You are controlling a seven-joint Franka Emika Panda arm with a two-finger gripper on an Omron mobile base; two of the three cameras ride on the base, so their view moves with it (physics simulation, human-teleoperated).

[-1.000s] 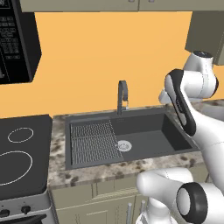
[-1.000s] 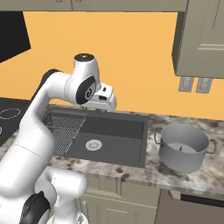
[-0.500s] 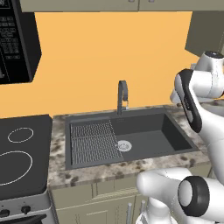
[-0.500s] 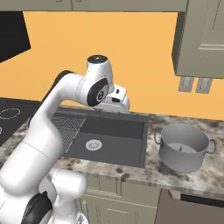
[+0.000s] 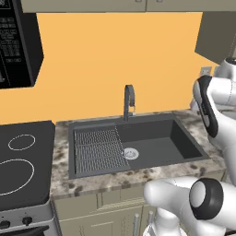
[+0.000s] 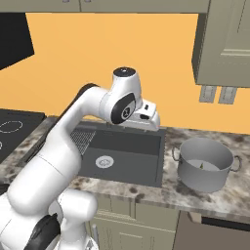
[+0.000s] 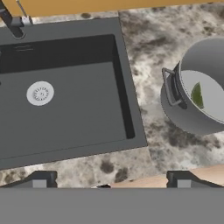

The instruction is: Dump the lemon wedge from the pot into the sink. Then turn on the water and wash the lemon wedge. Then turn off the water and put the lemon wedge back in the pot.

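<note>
Nothing is done yet: the tiny yellow-green lemon wedge (image 7: 197,95) sits inside the wide grey metal pot (image 6: 204,164) on the worktop (image 6: 171,188), right of the dark grey sink (image 7: 65,124). The tool (image 7: 109,180) is wide open, holding nothing.

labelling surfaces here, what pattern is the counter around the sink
Mottled grey-brown speckled stone on the counter, clearest in the hand view, around the dark sink.
</note>
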